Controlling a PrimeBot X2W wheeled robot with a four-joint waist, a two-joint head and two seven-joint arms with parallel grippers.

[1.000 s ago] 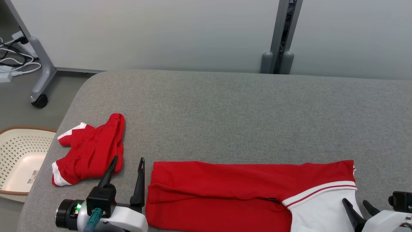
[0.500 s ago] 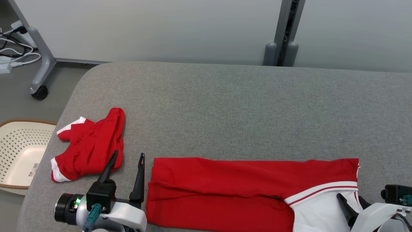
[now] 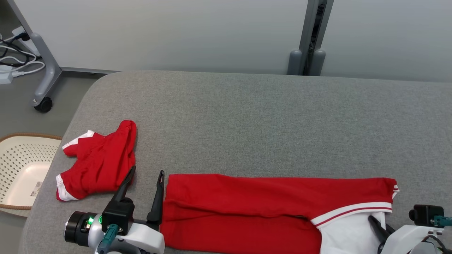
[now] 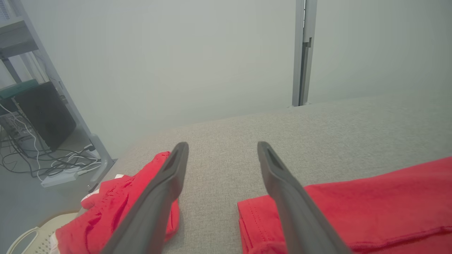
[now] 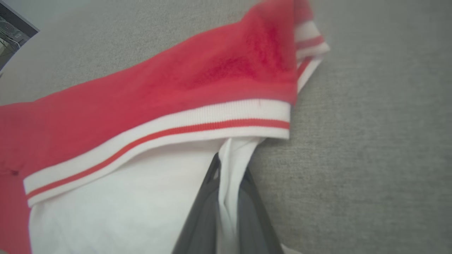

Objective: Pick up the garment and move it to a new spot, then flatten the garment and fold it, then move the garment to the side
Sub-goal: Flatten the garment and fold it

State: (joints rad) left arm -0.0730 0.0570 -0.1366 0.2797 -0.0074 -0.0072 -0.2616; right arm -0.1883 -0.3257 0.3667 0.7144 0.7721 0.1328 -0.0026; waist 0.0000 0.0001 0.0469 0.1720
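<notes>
The garment point(image 3: 265, 201), red with a white panel and a striped white band, lies folded into a long strip along the table's front edge. My right gripper point(image 3: 378, 224) sits at its right end, shut on a pinched ridge of the white cloth; in the right wrist view the cloth point(image 5: 159, 98) runs up between the closed fingers of that gripper point(image 5: 229, 169). My left gripper point(image 3: 147, 171) stands open just left of the garment's left edge, with nothing between its fingers. The left wrist view shows the left gripper point(image 4: 221, 146) over bare table, the garment point(image 4: 353, 201) on its right.
A second, crumpled red and white garment point(image 3: 97, 162) lies near the grey table's point(image 3: 247, 123) left edge, close to my left fingers. A perforated cream basket point(image 3: 21, 169) stands on the floor at the left. A castered frame leg point(image 3: 44, 104) and cables are beyond it.
My right gripper has shut on the white cloth at the garment's right end and bunched it up slightly. The left gripper has stayed open, shifting a little to the right.
</notes>
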